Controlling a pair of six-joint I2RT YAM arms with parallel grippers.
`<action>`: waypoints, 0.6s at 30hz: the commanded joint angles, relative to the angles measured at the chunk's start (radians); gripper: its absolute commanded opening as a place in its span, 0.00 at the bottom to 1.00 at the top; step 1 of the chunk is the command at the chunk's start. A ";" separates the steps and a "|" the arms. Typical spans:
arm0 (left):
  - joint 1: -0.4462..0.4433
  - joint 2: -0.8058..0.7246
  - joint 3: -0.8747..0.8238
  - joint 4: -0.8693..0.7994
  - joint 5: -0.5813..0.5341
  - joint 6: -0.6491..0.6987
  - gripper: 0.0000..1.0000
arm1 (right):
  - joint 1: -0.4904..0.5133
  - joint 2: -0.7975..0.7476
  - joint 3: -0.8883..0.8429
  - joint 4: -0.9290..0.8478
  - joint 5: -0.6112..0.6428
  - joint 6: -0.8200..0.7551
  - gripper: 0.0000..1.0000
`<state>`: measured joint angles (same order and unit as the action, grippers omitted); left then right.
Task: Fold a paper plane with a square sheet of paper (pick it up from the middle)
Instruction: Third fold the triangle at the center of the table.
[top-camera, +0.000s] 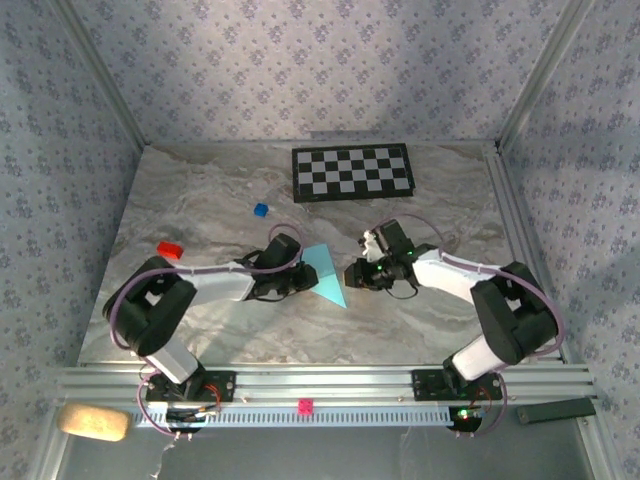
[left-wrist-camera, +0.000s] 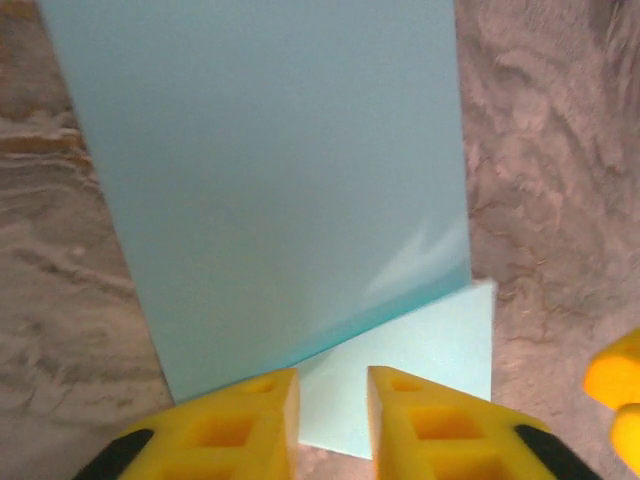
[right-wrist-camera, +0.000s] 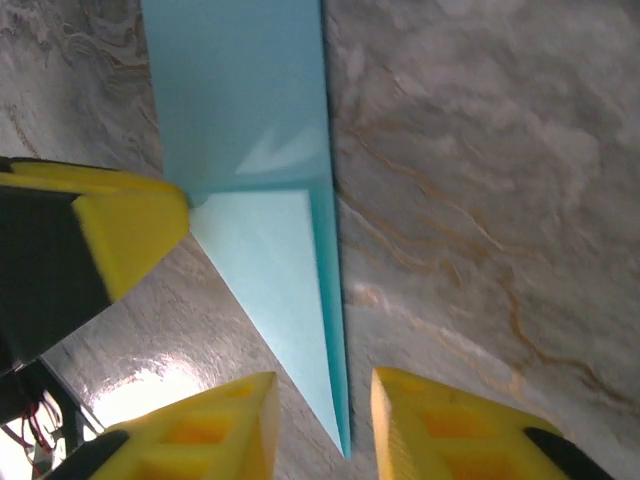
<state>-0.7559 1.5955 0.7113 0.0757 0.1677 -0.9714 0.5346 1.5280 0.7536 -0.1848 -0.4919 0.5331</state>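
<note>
The square sheet of paper (top-camera: 326, 272) is light blue and lies folded into a long pointed paper plane shape between my two grippers at mid-table. My left gripper (top-camera: 303, 268) sits at its left edge. In the left wrist view the jaws (left-wrist-camera: 333, 385) stand apart over a flat flap (left-wrist-camera: 420, 340), and a raised panel of the paper (left-wrist-camera: 270, 180) is just ahead. My right gripper (top-camera: 352, 274) is at the paper's right side. In the right wrist view its open fingers (right-wrist-camera: 325, 390) straddle the paper's sharp tip (right-wrist-camera: 290, 280) without touching it.
A black-and-white checkerboard (top-camera: 351, 172) lies at the back of the marble table (top-camera: 420, 320). A small blue cube (top-camera: 261, 210) and a red block (top-camera: 170, 249) sit to the left. A pink block (top-camera: 304, 406) rests on the front rail.
</note>
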 joint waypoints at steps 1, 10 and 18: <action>0.003 -0.083 -0.001 -0.073 -0.092 0.001 0.34 | 0.021 0.062 0.063 -0.027 0.030 -0.014 0.33; 0.110 -0.142 -0.057 -0.059 0.029 0.023 0.44 | 0.059 0.195 0.165 -0.041 0.016 -0.041 0.35; 0.145 -0.137 -0.071 -0.039 0.080 0.015 0.45 | 0.054 0.220 0.194 -0.045 -0.007 -0.059 0.28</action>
<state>-0.6174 1.4712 0.6361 0.0257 0.2092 -0.9630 0.5907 1.7401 0.9264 -0.2062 -0.4854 0.4957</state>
